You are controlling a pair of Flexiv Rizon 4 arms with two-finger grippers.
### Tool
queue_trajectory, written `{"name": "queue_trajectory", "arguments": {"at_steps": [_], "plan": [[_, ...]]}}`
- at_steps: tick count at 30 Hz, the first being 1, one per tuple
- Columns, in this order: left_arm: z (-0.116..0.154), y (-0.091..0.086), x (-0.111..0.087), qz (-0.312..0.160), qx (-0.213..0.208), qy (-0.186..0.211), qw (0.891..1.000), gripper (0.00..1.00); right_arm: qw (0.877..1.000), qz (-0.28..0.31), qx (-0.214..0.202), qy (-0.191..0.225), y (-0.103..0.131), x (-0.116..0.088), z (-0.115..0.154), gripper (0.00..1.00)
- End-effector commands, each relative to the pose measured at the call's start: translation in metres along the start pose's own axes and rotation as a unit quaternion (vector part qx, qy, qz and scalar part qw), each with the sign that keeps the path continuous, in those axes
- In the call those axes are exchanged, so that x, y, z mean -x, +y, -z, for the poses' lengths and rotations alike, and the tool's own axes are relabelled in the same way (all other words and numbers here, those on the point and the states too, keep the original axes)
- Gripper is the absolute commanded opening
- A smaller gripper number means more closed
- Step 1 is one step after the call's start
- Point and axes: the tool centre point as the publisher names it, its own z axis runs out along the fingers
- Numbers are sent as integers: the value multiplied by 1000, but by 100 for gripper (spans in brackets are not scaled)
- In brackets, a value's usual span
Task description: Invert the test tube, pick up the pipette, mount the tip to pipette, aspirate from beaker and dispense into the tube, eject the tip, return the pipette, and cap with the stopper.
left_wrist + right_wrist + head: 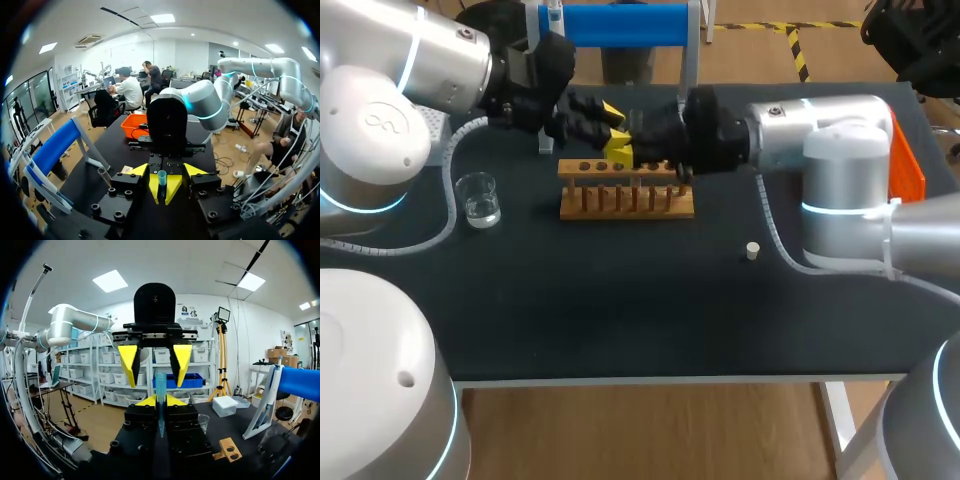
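Note:
My two grippers meet tip to tip just above the wooden rack [626, 195]. The right gripper [161, 400] is shut on a clear, blue-tinted test tube [160, 390], which stands up between its yellow tips. Facing it, the left gripper [155, 362] is open, its fingers spread on either side of the tube's upper end without touching it. From the left wrist, the left gripper [167, 170] frames the right gripper [164, 189] and the tube's round end [161, 176]. In the head view the tube is hidden between the left gripper [610, 125] and the right gripper [623, 152].
A glass beaker [478, 198] with liquid stands left of the rack. A small white stopper [752, 250] lies to the rack's right. A blue stand [620, 22] with the pipette [554, 14] is at the back, and an orange bin [905, 165] at the far right.

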Motion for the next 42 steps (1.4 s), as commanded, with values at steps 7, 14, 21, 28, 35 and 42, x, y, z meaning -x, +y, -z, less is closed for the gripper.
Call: {"name": "queue_trajectory", "arguments": {"at_steps": [7, 14, 21, 28, 35, 42], "plan": [[1, 0, -1, 0, 1, 0, 1000, 100, 1000, -4, -12, -1, -7, -20, 55, 0], [1, 0, -1, 0, 1, 0, 1000, 100, 1000, -10, -2, 10, -3, -38, 100, 0], [1, 0, -1, 0, 1, 0, 1000, 100, 1000, 5, 0, 12, -3, -54, 138, 0], [1, 0, -1, 0, 1, 0, 1000, 100, 1000, 17, -10, 7, -11, -61, 170, 0], [1, 0, -1, 0, 1, 0, 1000, 100, 1000, 19, -15, -10, -21, -62, 197, 0], [1, 0, -1, 0, 1, 0, 1000, 100, 999, 22, -13, -24, -29, -68, 216, 0]]}}
